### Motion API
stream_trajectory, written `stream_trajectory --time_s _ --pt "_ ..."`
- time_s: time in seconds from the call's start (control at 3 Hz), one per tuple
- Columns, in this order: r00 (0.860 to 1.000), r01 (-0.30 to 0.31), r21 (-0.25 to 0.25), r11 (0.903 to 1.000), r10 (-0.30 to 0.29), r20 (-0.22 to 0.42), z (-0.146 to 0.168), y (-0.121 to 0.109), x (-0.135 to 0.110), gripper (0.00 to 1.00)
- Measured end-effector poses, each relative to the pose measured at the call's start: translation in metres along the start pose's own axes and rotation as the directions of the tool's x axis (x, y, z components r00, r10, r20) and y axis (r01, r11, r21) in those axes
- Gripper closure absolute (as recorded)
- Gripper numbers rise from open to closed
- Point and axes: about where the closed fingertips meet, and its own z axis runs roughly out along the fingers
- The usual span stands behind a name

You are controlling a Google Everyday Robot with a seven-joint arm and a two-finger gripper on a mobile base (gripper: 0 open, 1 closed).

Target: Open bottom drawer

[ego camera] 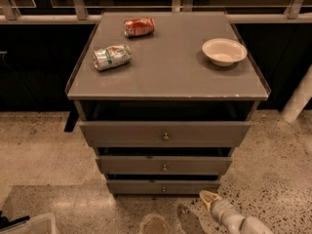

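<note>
Your counter [170,77] is filling the centre of the frame. The bottom drawer [136,186] is sitting lowest, at lower centre. Your hand [210,200] is hovering at lower right, near the drawer's right end; you cannot tell whether it is open or closed.

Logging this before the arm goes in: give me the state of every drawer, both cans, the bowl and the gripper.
bottom drawer: appears shut, knob not gripped.
middle drawer: appears shut.
top drawer: appears shut.
red can: lying on its side.
green-and-white can: lying on its side.
bowl: upright, empty.
gripper: near the floor, in front and right of the bottom drawer, clear of it.
</note>
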Motion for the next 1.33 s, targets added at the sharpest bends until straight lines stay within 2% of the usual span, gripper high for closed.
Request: stream_trajectory --time_s 0.33,0.67,1.0,1.33 --pt "1.000 0.000 0.000 1.0000 0.000 0.000 0.000 0.000 0.000 1.00" --pt "0.999 -0.031 -0.017 0.9994 0.032 0.025 0.008 -0.006 0.003 1.00" --pt "0.998 -0.028 -0.061 0.9977 0.031 0.046 0.026 -0.019 -0.003 1.00" --pt "0.997 0.013 -0.106 0.9943 -0.006 0.071 0.064 -0.039 -0.016 1.00"
